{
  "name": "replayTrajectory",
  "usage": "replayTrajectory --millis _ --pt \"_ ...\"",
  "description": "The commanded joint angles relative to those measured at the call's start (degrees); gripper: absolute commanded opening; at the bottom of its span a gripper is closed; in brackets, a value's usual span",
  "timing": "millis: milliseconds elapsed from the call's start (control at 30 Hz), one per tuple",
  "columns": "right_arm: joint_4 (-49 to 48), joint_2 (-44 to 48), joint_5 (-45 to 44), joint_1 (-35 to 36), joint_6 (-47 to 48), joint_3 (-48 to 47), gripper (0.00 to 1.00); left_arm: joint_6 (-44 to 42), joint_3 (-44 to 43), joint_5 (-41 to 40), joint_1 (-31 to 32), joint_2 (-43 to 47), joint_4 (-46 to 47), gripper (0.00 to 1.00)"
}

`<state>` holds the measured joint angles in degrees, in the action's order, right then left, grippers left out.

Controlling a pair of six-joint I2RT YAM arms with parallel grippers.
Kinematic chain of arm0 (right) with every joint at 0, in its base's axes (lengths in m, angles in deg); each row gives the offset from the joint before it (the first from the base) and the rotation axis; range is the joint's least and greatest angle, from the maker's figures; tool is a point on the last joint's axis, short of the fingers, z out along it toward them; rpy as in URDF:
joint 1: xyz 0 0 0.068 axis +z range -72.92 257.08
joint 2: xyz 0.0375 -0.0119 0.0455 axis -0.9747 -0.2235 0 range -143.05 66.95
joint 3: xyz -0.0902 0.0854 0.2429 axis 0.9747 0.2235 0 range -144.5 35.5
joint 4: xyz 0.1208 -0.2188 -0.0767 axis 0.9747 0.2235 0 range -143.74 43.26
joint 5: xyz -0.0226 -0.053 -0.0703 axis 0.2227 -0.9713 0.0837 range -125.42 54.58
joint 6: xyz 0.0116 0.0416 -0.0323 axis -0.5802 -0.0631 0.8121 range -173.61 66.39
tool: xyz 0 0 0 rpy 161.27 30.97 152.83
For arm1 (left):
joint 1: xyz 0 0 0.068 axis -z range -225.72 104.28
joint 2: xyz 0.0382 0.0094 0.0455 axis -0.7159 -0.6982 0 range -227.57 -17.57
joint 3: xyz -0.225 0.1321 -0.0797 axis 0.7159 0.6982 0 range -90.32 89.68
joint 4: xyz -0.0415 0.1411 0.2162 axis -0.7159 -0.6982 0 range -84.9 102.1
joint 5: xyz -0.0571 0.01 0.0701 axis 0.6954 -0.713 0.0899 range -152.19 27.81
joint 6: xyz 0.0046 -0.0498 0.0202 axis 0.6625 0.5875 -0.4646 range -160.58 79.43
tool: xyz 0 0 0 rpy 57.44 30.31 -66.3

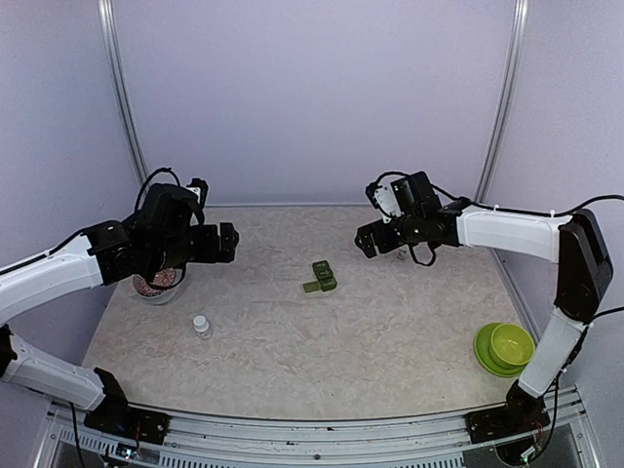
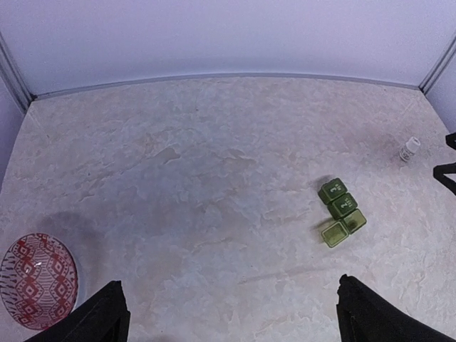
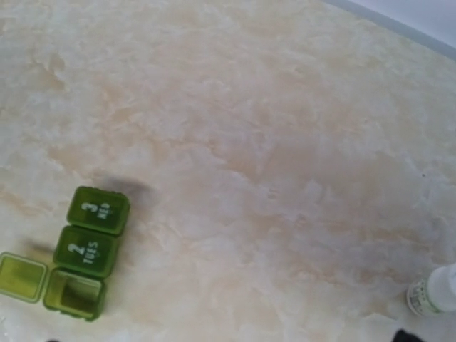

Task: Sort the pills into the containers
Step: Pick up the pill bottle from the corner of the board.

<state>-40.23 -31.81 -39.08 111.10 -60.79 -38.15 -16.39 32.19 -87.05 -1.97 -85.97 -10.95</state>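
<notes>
Figure: both arms raised above the marbled table [image 1: 390, 322], seen from overhead and from each wrist.

(a) Left claw [image 1: 228, 242]. You see it released: in its wrist view the two dark fingers [image 2: 100, 317] stand wide apart at the lower corners, with only bare table between them. The patterned red bowl [image 2: 35, 281] lies just outside the left-hand finger, below the claw. A small white bottle [image 1: 201, 325] stands upright nearer the arm bases than this claw and apart from the bowl.

(b) Right claw [image 1: 366, 239]. It too is released and grips nothing; its fingers barely enter its own wrist view. A second white bottle [image 3: 434, 292] stands almost beneath this claw, at the lower right edge of that view.

(c) Task object. The green pill organizer [image 1: 320, 276] lies flat on the table between your two claws, nearer the right one. From the left claw it sits ahead and to the right; from the right claw it sits low and to the left. It has three joined compartments: the lids marked "3 WED" and "2 TUES" are shut, and the end one is open with its lid folded out sideways.

(d) The stacked green bowls [image 1: 505, 348] rest well behind the right claw, beside that arm's lower link.
</notes>
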Motion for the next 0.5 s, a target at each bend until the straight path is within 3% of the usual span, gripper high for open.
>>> replayTrajectory --millis 0,267,467 --pt "3.45 2.56 1.59 -0.49 -0.45 -2.72 1.00 3.58 -6.13 -2.65 -1.98 -2.84 -13.72 0.99" --pt "4.43 2.27 4.12 -0.49 -1.83 -3.53 1.00 4.12 1.38 -2.10 -2.09 3.90 -7.42 0.99" --pt "2.73 9.43 5.17 -0.45 -4.15 2.96 1.00 10.63 5.62 -0.19 -0.95 7.47 -13.82 0.99"
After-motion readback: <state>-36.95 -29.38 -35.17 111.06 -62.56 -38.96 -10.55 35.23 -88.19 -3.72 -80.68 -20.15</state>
